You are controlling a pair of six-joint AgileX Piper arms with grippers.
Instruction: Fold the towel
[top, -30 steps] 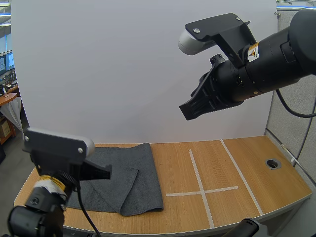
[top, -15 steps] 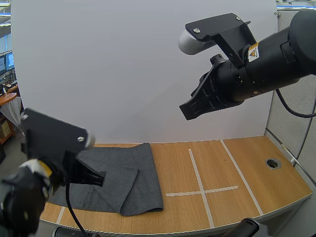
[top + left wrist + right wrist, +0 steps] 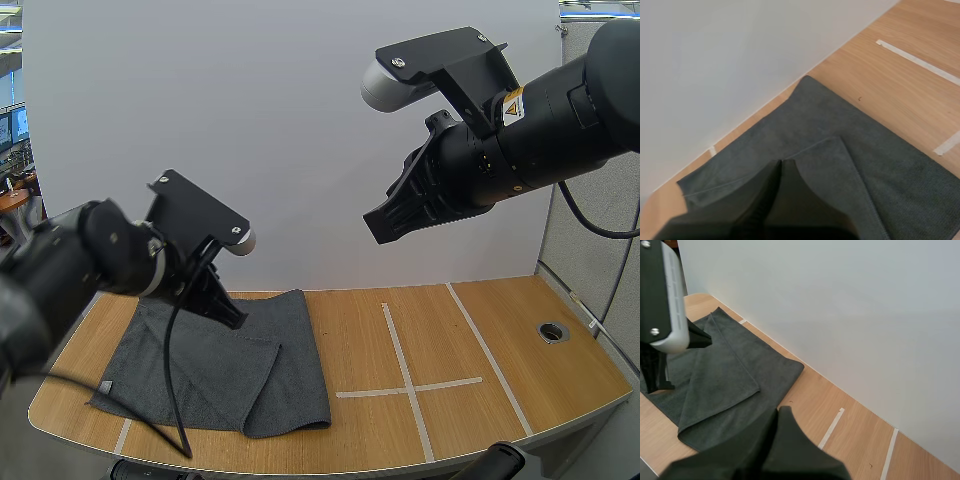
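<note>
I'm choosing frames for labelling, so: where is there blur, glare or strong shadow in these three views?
High view: the left arm is smeared by motion, the right gripper and towel crisp. Left wrist view: the left gripper, close to the lens, looks soft. Right wrist view: even light, no glare.

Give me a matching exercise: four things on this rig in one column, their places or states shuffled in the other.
1. towel
2. left end effector
3. right end effector
4. tape cross

A. white, stuck on the table
B. shut, raised high above the table
C. dark grey, partly folded
D. shut, close over the towel

Pairs: 1-C, 2-D, 3-B, 4-A
</note>
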